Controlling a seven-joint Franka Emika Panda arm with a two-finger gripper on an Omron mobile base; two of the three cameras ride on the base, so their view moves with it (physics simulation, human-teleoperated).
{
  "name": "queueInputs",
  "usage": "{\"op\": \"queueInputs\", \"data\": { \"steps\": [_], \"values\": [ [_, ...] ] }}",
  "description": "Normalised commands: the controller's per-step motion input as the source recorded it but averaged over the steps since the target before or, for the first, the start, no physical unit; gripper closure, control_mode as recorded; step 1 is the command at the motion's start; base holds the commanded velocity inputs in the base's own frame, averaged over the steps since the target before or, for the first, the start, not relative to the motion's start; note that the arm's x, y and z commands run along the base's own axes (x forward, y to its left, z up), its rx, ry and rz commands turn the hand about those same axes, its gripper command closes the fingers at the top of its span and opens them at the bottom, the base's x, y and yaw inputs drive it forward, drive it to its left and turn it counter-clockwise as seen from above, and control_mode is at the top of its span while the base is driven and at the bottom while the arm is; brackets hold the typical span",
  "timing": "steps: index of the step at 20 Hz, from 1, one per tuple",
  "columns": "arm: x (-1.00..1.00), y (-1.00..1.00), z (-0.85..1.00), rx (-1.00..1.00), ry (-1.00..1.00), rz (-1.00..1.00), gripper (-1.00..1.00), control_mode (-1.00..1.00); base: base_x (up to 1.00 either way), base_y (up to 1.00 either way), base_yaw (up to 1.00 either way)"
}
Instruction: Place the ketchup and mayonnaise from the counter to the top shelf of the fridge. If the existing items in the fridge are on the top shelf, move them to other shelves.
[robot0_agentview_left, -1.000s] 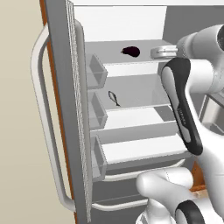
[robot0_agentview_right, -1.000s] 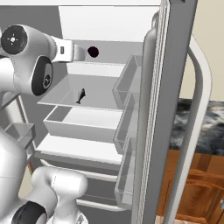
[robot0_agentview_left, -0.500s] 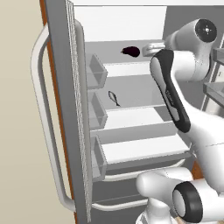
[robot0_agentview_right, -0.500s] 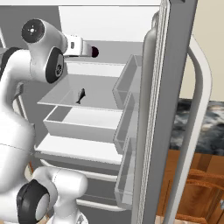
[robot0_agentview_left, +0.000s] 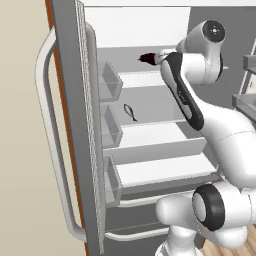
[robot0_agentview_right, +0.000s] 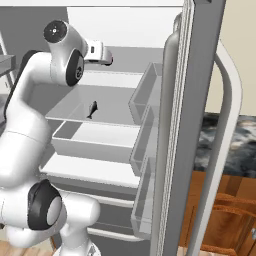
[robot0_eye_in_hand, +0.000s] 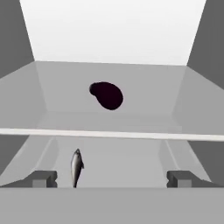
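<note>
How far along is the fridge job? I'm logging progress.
Done: fridge door open. In hand: the open, empty tool faces the dark rounded item on the top shelf. A small grey fish lies one shelf down. Left: clearing that item, then ketchup and mayonnaise.

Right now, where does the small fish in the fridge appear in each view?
Left base view: fish on the middle shelf, left of the arm.
Right base view: fish on that shelf, centre-left.
Hand view: fish lower left, below the dark item.
</note>
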Motion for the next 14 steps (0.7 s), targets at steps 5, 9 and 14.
{"op": "queueInputs", "data": {
  "steps": [5,9,14],
  "values": [
    [0.62,0.0,-0.22,0.0,0.0,0.0,-1.0,-1.0,0.0,0.0,0.0],
    [0.56,0.0,-0.15,0.0,0.0,0.0,-1.0,-1.0,0.0,0.0,0.0],
    [0.53,0.0,-0.12,0.0,0.0,0.0,-1.0,-1.0,0.0,0.0,0.0]
  ]
}}
